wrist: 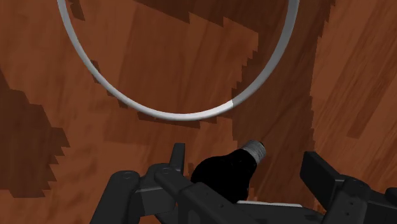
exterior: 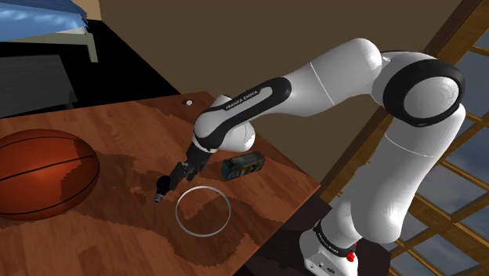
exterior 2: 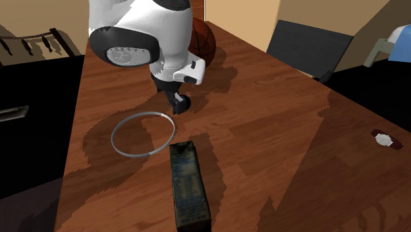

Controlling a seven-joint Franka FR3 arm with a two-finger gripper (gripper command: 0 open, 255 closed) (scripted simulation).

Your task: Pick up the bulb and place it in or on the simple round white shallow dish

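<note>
The bulb (wrist: 224, 176) is black with a grey screw base and sits between my fingers, close to one finger and apart from the other. My black gripper (wrist: 247, 160) is open around it. The dish (wrist: 172, 116) appears as a thin white ring on the wooden table. The bulb is just outside the rim, with its base pointing toward it. In the shoulder view the gripper (exterior: 170, 182) and bulb (exterior: 161, 188) are low over the table, left of the dish (exterior: 179, 205). In the second exterior view the bulb (exterior 2: 182, 103) is just beyond the dish (exterior 2: 116, 130).
A basketball (exterior: 39, 172) rests at the shoulder view's left, on the far side of the bulb from the dish. A dark carton (exterior: 241, 165) lies right of the gripper, beside the dish. A wristwatch (exterior 2: 385, 138) lies far off near the table edge. A dark chair (exterior 2: 306, 46) stands behind the table.
</note>
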